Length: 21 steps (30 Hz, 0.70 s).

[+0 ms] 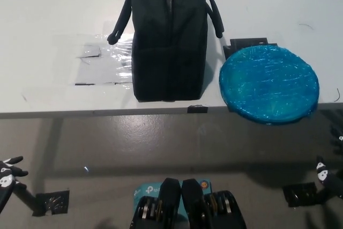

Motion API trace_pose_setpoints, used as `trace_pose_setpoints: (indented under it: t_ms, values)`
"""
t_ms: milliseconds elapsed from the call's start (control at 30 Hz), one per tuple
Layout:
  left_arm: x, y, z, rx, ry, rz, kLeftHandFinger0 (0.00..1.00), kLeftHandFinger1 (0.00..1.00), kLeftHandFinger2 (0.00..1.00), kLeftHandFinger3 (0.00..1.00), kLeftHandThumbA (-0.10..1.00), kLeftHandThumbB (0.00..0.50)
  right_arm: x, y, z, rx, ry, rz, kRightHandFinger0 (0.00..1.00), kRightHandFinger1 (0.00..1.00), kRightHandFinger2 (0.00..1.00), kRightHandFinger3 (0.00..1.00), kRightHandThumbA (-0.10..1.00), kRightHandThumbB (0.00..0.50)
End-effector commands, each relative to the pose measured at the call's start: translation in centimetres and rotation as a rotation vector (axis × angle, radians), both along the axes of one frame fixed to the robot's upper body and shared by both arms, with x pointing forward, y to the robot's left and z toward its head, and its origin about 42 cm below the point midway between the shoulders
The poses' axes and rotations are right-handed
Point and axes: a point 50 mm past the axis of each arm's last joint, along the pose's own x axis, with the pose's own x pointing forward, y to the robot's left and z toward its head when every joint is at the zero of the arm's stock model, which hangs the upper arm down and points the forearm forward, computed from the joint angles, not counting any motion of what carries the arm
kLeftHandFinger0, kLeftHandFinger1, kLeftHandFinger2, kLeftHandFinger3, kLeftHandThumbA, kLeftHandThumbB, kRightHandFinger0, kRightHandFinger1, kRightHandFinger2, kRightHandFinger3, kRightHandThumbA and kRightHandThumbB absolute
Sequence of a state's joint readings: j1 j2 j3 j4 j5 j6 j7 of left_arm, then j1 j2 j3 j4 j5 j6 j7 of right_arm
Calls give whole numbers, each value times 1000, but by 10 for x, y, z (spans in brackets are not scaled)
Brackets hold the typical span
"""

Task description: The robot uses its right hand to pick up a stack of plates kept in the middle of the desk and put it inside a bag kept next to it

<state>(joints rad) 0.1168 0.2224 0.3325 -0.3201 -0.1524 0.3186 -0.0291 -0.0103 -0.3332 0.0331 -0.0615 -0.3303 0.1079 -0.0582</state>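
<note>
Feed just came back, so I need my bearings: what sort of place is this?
Probably a lab or test room, not a home: a plain white desk, tape markers stuck on a bare grey floor, and only a black bag and blue plates staged.

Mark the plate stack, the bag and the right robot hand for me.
plate stack (pixel 269 83), head view, middle of its blue wrapped top
bag (pixel 170 52), head view, middle of its black body
right robot hand (pixel 328 178), head view, fingers at right edge

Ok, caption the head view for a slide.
Black bag stands beside plastic-wrapped blue plates overhanging the desk edge; both hands low, away.
</note>
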Motion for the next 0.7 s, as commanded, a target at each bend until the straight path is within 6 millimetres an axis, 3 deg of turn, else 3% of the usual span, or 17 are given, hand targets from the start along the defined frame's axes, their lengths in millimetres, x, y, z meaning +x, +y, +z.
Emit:
trace_pose_setpoints:
  t_ms: [0,100,167,267,300,500,533,667]
  values:
    - [1,-2,11,9,-29,-15,420,519,652,825,-76,49,-7,8,41,-270,-259,34,1000,1000,1000,1000,441,331]
    - [1,-1,9,8,-24,-16,420,513,652,825,-47,65,-23,30,69,-351,-341,82,1000,1000,1000,1000,512,378]
    - [2,-1,9,10,-25,-17,420,512,653,826,-41,65,-25,33,73,-372,-353,86,1000,1000,1000,1000,520,380]
    - [2,-1,7,2,-24,-15,403,507,656,822,-77,52,-28,51,88,-477,-439,95,1000,1000,1000,1000,500,454]
    - [2,-1,7,2,-24,-16,403,507,655,822,-77,51,-28,51,89,-487,-448,98,1000,1000,1000,1000,549,475]
    - [4,-1,9,10,-25,-22,385,490,631,822,-89,54,-27,70,99,-616,-518,181,1000,1000,1000,1000,608,497]
    - [5,-1,9,7,-23,-22,382,487,627,820,-98,51,-25,79,106,-675,-563,218,1000,1000,1000,1000,694,500]
    - [5,-2,10,4,-27,-23,376,481,615,815,-100,44,-11,87,113,-770,-568,235,1000,1000,1000,1000,772,500]
